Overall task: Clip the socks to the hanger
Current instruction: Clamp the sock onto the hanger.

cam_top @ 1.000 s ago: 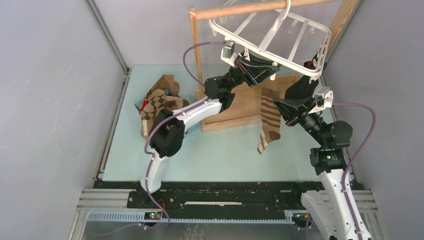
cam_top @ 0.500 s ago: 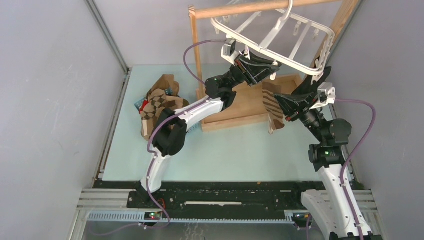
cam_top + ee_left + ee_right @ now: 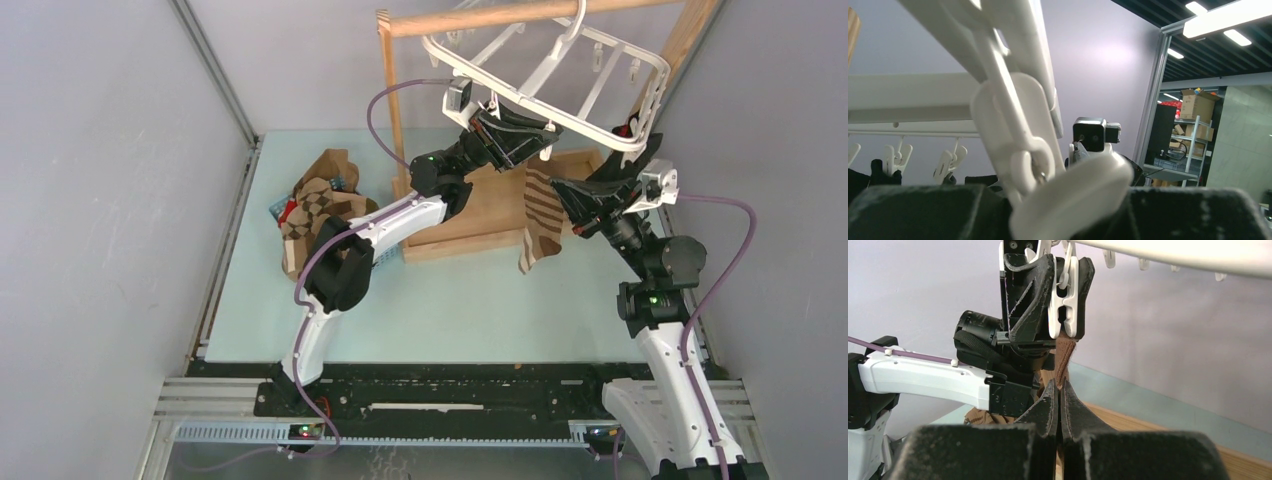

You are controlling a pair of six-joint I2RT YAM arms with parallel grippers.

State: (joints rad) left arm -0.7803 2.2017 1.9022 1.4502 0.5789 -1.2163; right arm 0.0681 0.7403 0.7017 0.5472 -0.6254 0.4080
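Note:
The white hanger [image 3: 560, 72] hangs tilted from the wooden rail. My left gripper [image 3: 535, 133] is shut on one of its white clips [image 3: 1066, 300]; the clip also fills the left wrist view [image 3: 1068, 200]. My right gripper [image 3: 562, 203] is shut on a brown striped sock [image 3: 540, 222] and holds it up under that clip. In the right wrist view the sock's top edge [image 3: 1064, 357] rises from my shut right gripper [image 3: 1058, 390] to the clip's lower mouth. The sock's foot hangs down over the stand's base. More socks [image 3: 318, 203] lie piled at the left.
The wooden rail stand [image 3: 480, 18] has an upright post and a flat base [image 3: 480, 215] under the hanger. The sock pile rests on a small blue basket [image 3: 277, 209]. Other clips [image 3: 948, 162] dangle along the frame's far bar, with dark fabric below them. Grey walls close in on both sides.
My right gripper has lifted the striped sock up and toward the clip held by my left gripper. The hanger's near edge has barely moved, like the left gripper.

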